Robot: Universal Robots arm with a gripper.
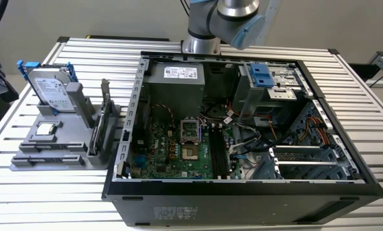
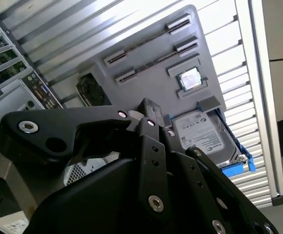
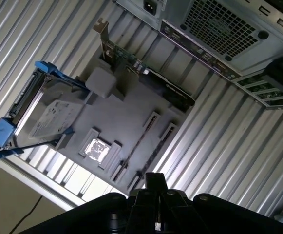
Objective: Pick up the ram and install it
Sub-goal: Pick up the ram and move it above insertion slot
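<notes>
In the exterior view, the arm (image 1: pixel 203 21) is recorded as silver-grey tubular metal, fitted with a light blue joint cap (image 1: pixel 250 30). In both wrist views, the gripper (image 2: pixel 147 108) is recorded as matt black linkage bars. Round silver screw heads (image 2: pixel 28 126) are noted at its pivots in the second wrist view.

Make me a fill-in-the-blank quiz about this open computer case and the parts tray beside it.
1. The silver hard drive sits in a ___ plastic caddy.
2. The grey parts tray lies to the exterior view's ___ of the open black computer case.
3. The long dark ram stick lies on that ___, not in the green motherboard.
Missing words: blue; left; tray.
</notes>
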